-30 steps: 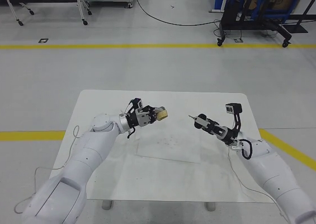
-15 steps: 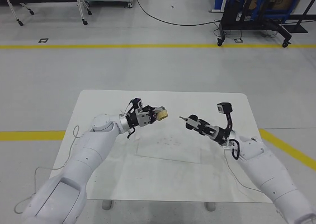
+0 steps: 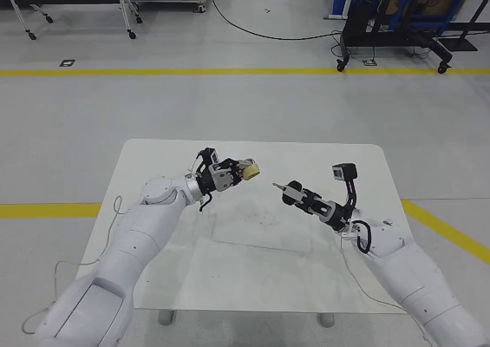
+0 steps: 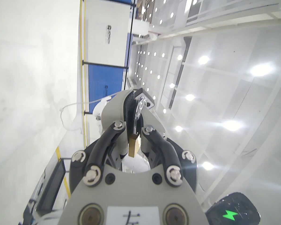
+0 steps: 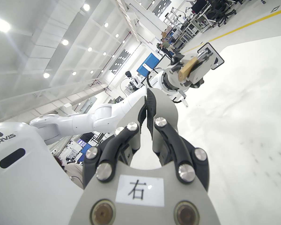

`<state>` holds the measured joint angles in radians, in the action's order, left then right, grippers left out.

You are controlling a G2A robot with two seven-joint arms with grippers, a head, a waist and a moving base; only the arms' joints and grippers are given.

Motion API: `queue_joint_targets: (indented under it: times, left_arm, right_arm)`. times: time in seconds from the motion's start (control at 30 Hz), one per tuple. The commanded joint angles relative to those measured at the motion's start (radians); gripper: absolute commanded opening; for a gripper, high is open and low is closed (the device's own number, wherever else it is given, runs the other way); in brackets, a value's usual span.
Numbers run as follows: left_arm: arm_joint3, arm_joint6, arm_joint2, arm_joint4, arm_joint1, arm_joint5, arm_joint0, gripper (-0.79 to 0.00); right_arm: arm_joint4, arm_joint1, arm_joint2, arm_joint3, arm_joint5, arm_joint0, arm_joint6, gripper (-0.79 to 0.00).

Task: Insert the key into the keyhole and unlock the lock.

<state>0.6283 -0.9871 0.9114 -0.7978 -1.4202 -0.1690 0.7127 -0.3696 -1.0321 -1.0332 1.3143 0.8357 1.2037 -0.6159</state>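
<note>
Left end effector [image 3: 234, 171] recorded above the white counter [image 3: 253, 278] near its middle, clear of the surface, its fingers pinched on the padlock [image 3: 248, 167]. In the left wrist view the silver shackle is seen clamped between the dark pads, with the brass body visible through the gap between the finger links. From the top view the brass body is seen projecting past the fingertips toward the middle of the counter, on the side facing the other arm. Right end effector [image 5: 147, 101] recorded above the counter's right half, also off the surface, fingers pressed tight together on the key [image 3: 277, 185]. Only the thin metal blade is seen, jutting out beyond the fingertips; the rest is hidden between the pads. The blade is aimed at the padlock. Key tip and brass body are near each other but apart, with bare counter visible between them. Key not yet entered in the keyhole. The keyhole itself is too small to be made out.
</note>
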Motion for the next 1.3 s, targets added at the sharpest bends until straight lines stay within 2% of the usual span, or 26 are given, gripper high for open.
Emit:
queue_joint_targets:
  times: [0.0, 0.07, 0.2, 0.33, 0.5, 0.63, 0.7, 1.27]
  left_arm:
    - [0.028, 0.084, 0.005, -0.004, -0.002, 0.001, 0.024, -0.785]
    - [0.049, 0.164, 0.007, 0.000, -0.007, -0.018, 0.046, -0.785]
    - [0.082, 0.327, 0.011, -0.013, -0.022, -0.087, 0.091, -0.785]
    - [0.111, 0.404, -0.001, 0.006, -0.035, -0.136, 0.121, -0.785]
    - [0.134, 0.410, -0.017, 0.059, -0.043, -0.117, 0.123, -0.785]
    - [0.144, 0.409, -0.011, 0.091, -0.040, -0.114, 0.115, -0.785]
    - [0.144, 0.409, -0.011, 0.091, -0.040, -0.114, 0.115, -0.785]
    - [0.144, 0.409, -0.011, 0.091, -0.040, -0.114, 0.115, -0.785]
  right_arm:
    - [-0.001, 0.000, 0.000, 0.000, 0.000, 0.000, 0.000, -0.785]
    - [0.000, 0.000, 0.000, 0.002, -0.005, 0.001, 0.004, -0.785]
    - [0.020, -0.008, 0.006, 0.036, -0.092, 0.017, 0.069, -0.785]
    - [-0.010, -0.017, 0.010, 0.050, -0.195, 0.023, 0.121, -0.785]
    - [-0.008, -0.026, 0.011, 0.052, -0.294, 0.021, 0.174, -0.785]
    - [-0.010, -0.030, 0.006, 0.076, -0.332, 0.044, 0.193, -0.785]
    - [-0.053, -0.027, -0.002, 0.107, -0.329, 0.068, 0.155, -0.785]
    - [-0.051, -0.028, -0.003, 0.107, -0.332, 0.068, 0.158, -0.785]
